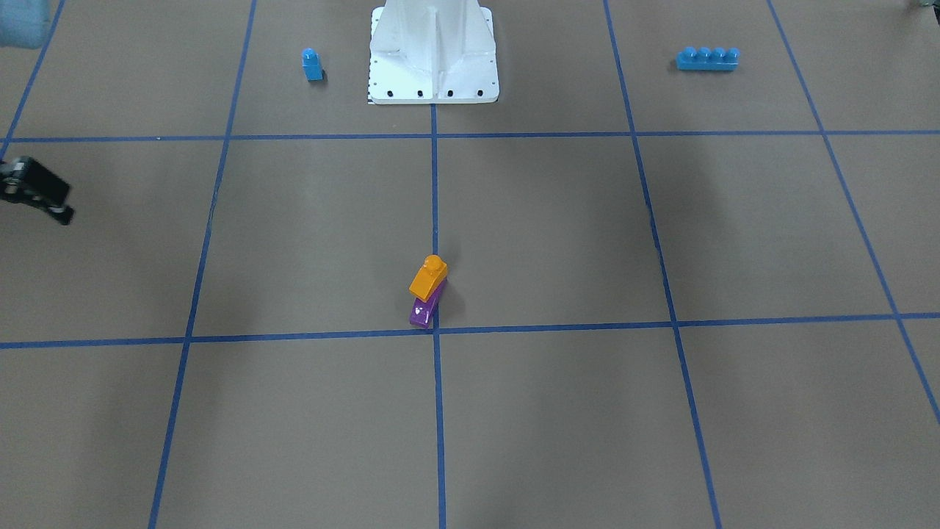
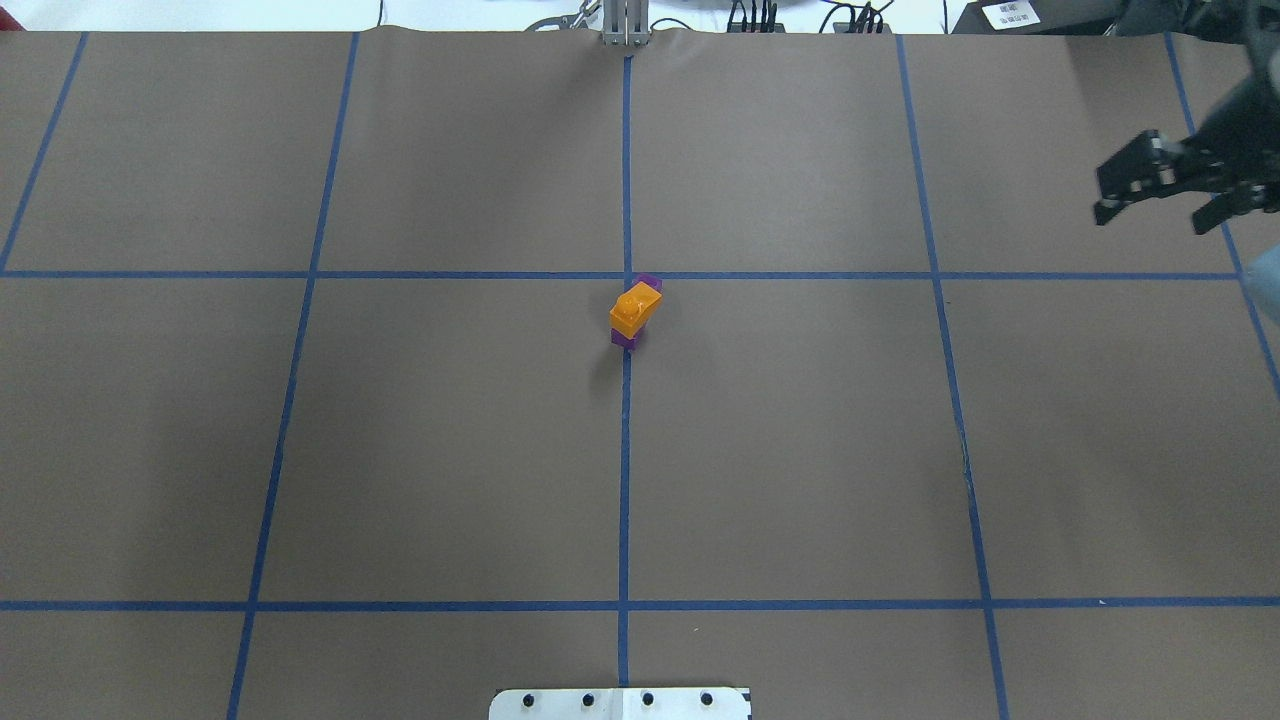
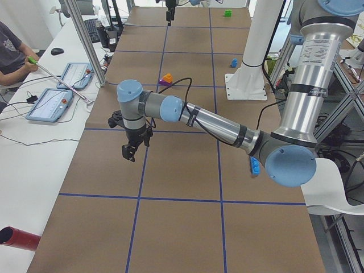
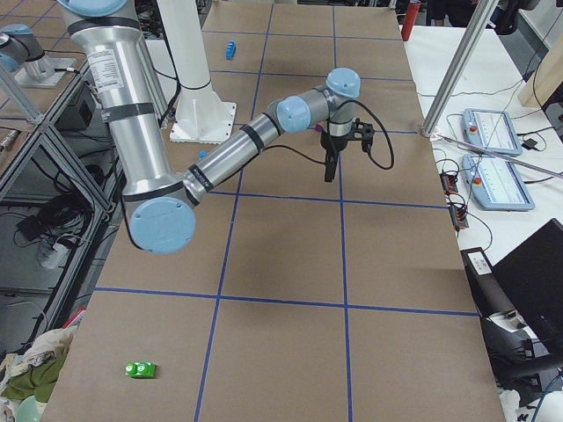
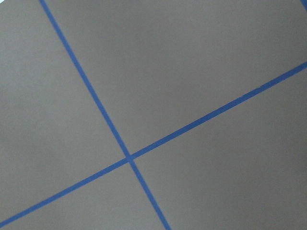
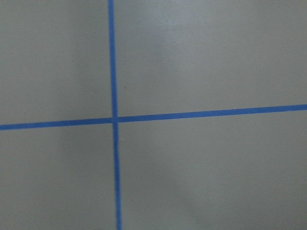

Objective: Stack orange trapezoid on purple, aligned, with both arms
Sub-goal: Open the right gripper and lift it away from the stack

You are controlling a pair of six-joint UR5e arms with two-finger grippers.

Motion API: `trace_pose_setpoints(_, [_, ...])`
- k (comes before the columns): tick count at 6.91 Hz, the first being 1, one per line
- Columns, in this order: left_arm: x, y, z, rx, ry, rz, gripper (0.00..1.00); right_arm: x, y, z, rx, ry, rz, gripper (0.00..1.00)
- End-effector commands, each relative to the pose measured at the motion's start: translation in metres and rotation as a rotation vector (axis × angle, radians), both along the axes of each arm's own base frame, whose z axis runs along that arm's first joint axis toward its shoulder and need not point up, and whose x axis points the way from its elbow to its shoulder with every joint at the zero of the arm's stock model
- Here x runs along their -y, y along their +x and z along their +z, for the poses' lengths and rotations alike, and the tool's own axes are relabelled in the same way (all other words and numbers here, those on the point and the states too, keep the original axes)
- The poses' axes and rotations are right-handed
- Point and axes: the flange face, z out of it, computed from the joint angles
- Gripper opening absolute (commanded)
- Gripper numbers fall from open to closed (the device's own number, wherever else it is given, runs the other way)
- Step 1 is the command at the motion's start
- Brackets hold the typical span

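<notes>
Paper in plain brown, gridded with blue tape lines [image 1: 435,184], covers the desk [image 1: 308,242]. Near its middle the orange trapezoid [image 1: 428,278] sits on top of the purple [image 1: 424,312], stud up. The pair lies just beside a tape crossing, on the centre line and slanted a little to the grid. Both bricks run along the same line. From overhead a bit of purple shows at each end of the orange one, and in the front-facing view more of it shows at the near end. Nothing is touching the stack.

The right gripper [image 2: 1150,215] hangs above the desk well to the right in the overhead view, far from the bricks. Its fingers [image 2: 1108,205] are spread apart with nothing between them. The left gripper [image 3: 129,152] shows only in the side view. It points down over the desk, well apart from the stack, and its fingers stand wide open. Both wrist cameras show only bare paper and crossing tape.

By the white robot base [image 1: 433,55] stand a small blue single-stud brick [image 1: 312,65] on one side and a long blue four-stud brick [image 1: 707,59] on the other.
</notes>
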Motion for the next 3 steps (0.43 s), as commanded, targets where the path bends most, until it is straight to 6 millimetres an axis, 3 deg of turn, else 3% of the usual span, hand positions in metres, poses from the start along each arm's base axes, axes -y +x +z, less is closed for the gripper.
trace_pose_setpoints(1, [-0.049, -0.041, 0.055, -0.013, -0.094, -0.068, 1.0, -0.015, 0.092, 0.087, -0.04, 0.014, -0.011, 1.0])
trace_pose_setpoints(2, [-0.061, -0.046, 0.076, -0.014, -0.105, -0.081, 1.0, -0.011, 0.101, 0.132, -0.065, -0.063, 0.005, 1.0])
trace_pose_setpoints(3, [-0.059, -0.046, 0.091, -0.014, -0.114, -0.088, 1.0, -0.007, 0.13, 0.185, -0.07, -0.087, 0.029, 1.0])
